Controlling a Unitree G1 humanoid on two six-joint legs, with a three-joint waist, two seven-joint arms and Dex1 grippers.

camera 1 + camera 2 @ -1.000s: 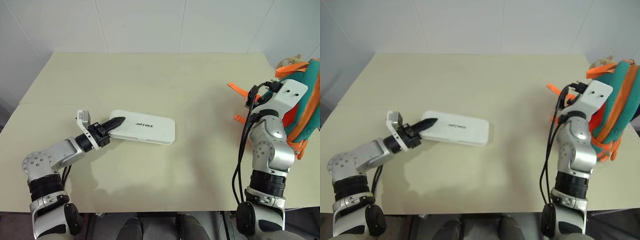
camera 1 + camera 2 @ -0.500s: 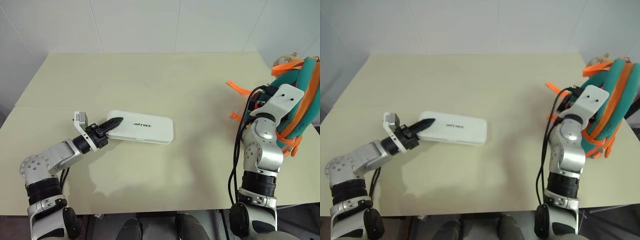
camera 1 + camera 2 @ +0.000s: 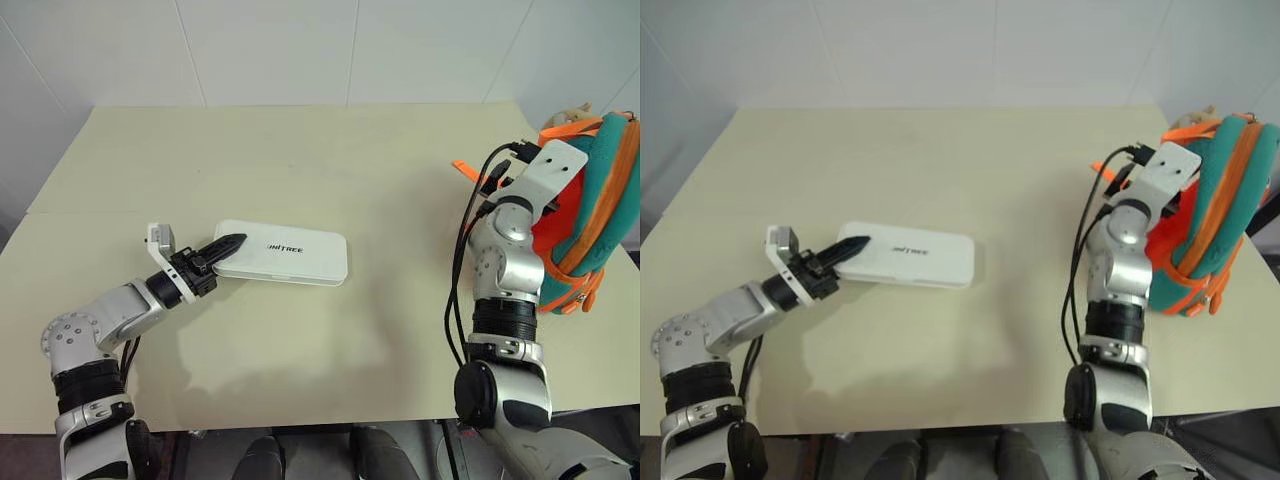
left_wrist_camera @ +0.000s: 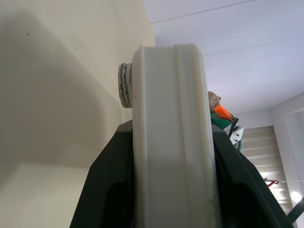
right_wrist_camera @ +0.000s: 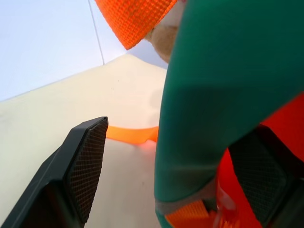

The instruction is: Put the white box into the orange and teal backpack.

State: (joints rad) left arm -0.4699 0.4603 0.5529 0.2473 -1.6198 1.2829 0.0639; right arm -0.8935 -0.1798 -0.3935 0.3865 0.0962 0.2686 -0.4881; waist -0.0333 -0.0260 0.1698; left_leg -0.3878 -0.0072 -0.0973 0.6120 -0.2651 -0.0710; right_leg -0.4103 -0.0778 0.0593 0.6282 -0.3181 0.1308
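Left eye view shows the flat white rectangular box with rounded corners and dark lettering (image 3: 283,253) held just above the pale cream table (image 3: 300,160), left of centre, with the left claw (image 3: 222,249) clenched on its near-left end; the left wrist view confirms both dark fingers (image 4: 104,190) pressing its sides. Well apart, at the table's right edge, stands the small soft teal backpack with orange trim (image 3: 595,215). The right claw (image 5: 161,175) is spread wide, its pads straddling the backpack's teal edge without clamping it. Judging by this, the box is gripped and lifted a little but not yet carried across; opening the backpack and inserting the box remain.
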